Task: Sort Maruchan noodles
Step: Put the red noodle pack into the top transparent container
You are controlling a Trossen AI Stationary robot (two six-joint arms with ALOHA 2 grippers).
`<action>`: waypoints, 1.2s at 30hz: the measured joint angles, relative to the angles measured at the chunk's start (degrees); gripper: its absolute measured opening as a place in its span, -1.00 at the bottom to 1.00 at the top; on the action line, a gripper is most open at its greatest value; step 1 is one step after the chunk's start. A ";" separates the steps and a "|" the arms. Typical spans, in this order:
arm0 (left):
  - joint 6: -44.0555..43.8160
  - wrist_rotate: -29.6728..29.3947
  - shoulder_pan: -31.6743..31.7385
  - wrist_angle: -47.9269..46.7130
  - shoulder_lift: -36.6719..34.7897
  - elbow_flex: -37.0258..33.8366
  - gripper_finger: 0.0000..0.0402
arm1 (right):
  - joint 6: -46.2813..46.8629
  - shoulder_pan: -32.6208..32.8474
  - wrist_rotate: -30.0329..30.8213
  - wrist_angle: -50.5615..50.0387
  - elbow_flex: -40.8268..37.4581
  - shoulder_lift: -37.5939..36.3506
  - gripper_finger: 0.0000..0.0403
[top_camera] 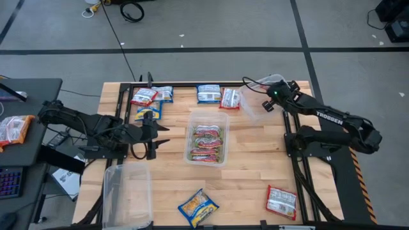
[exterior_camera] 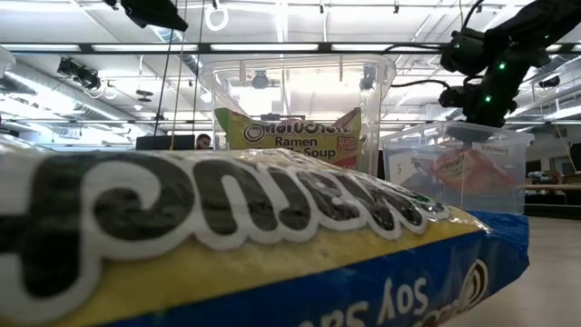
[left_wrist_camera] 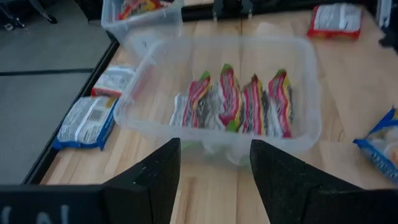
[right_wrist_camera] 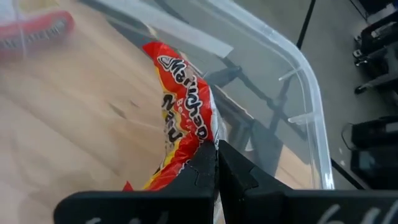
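Note:
My right gripper (right_wrist_camera: 217, 163) is shut on a red-and-yellow Maruchan packet (right_wrist_camera: 183, 124) inside a clear tub (top_camera: 255, 105) at the table's far right. My left gripper (left_wrist_camera: 214, 163) hangs open at the table's left, pointing at the middle tub (top_camera: 206, 137), where several green-pink packets (left_wrist_camera: 239, 102) stand on edge. Loose packets lie flat along the far edge: red-and-white (top_camera: 144, 97), blue (top_camera: 208, 93), red (top_camera: 230, 99). A yellow-and-blue packet (top_camera: 198, 207) and a red-and-white one (top_camera: 281, 200) lie near the front edge. My right gripper pinches the red-and-yellow packet by its edge (right_wrist_camera: 211, 138) between the tips of its two fingers. The fingers slant down into the tub from above. The packet stands on edge, bowed, its lower part down in the tub; whether it touches the floor I cannot tell.
An empty clear tub (top_camera: 126, 191) stands at the near left corner. More blue-and-yellow packets (top_camera: 150, 112) lie at the far left. A keyboard and another packet (top_camera: 13, 128) sit on a side desk left of the table. Bare wood lies between the middle tub and the front edge.

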 joint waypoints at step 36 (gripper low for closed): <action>-0.56 0.90 15.23 -17.10 -0.12 0.00 -0.02 | 13.48 1.32 -36.08 -0.21 6.21 0.65 -0.96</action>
